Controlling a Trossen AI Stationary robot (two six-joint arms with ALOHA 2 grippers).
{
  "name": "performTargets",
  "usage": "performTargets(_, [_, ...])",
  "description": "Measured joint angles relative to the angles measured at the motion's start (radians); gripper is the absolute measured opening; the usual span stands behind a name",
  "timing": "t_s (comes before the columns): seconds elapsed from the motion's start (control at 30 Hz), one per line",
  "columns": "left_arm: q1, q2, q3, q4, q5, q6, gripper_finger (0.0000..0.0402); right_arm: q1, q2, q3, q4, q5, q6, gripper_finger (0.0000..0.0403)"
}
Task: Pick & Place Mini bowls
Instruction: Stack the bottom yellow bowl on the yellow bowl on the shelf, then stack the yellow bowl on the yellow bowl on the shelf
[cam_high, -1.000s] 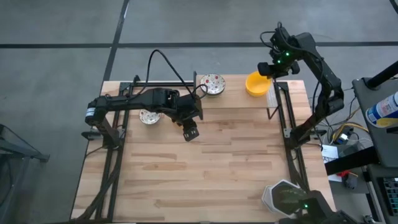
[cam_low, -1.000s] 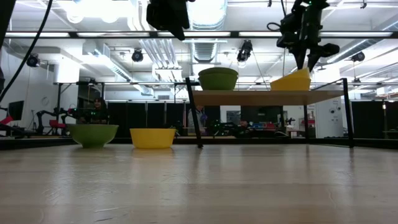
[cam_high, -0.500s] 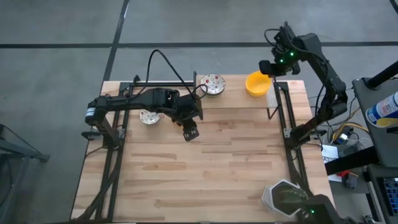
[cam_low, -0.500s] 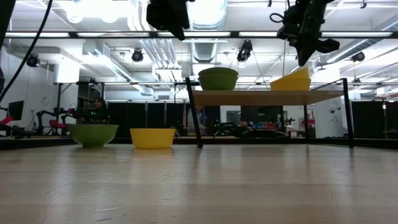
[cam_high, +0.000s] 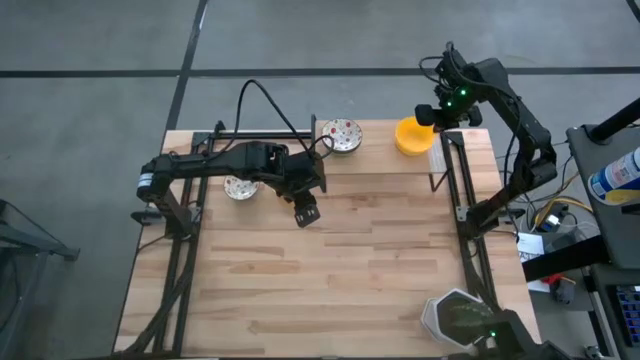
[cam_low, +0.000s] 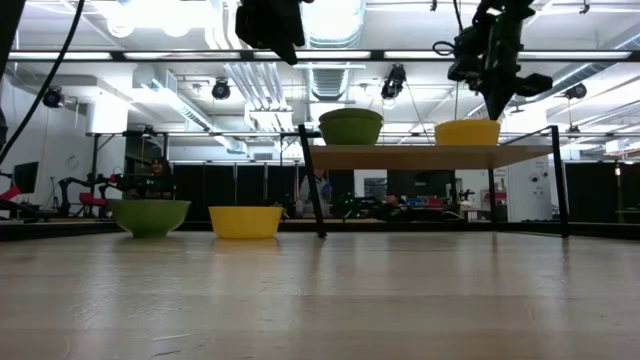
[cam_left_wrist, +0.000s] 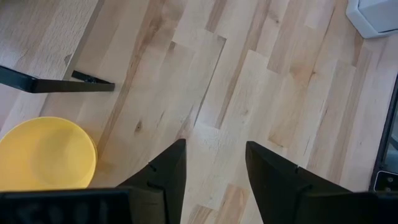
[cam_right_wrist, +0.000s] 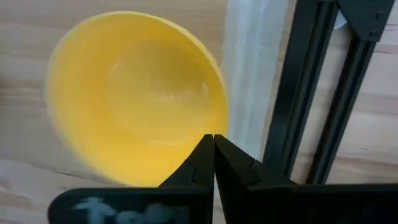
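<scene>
We counted four bowls at table height: two yellow, two that looked green. From above we saw only three: one yellow bowl (cam_high: 410, 135), a rear speckled bowl (cam_high: 344, 134) and a left speckled bowl (cam_high: 240, 187). The left wrist view gave us a second yellow bowl (cam_left_wrist: 43, 155). One grey pot (cam_high: 455, 315). Two arms: left arm (cam_high: 250, 160), right arm (cam_high: 510, 100).

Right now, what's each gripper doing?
Left gripper: fingers open, holding nothing.
Right gripper: fingers shut, empty, above the yellow bowl.
</scene>
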Motion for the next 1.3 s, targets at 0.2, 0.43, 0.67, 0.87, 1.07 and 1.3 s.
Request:
performTargets(0.2, [0.0,0.0,0.0,0.0,0.0,0.001,0.0156,-0.001,-0.008,-0.009,0.033,-0.002,-0.002,0.0008])
performTargets(0.43, [0.0,0.0,0.0,-0.017,0.0,0.009,0.0156,0.016,-0.051,0.025,0.029,-0.014,-0.028,0.0008])
performTargets(0.67, [0.005,0.0,-0.04,-0.021,-0.018,0.017,0.0156,0.05,-0.127,0.04,0.029,-0.025,-0.04,0.0008])
performTargets(0.87, [0.03,0.0,-0.141,-0.022,-0.067,0.06,0.0156,0.08,-0.194,0.043,0.032,-0.054,-0.038,0.0008])
performTargets(1.07, [0.084,0.0,-0.251,-0.017,-0.113,0.102,0.0156,0.092,-0.267,0.043,0.065,-0.19,-0.009,0.0008])
performTargets(1.3, [0.141,0.001,-0.389,0.058,-0.112,0.137,0.0156,0.117,-0.354,0.043,0.197,-0.36,0.01,0.0008])
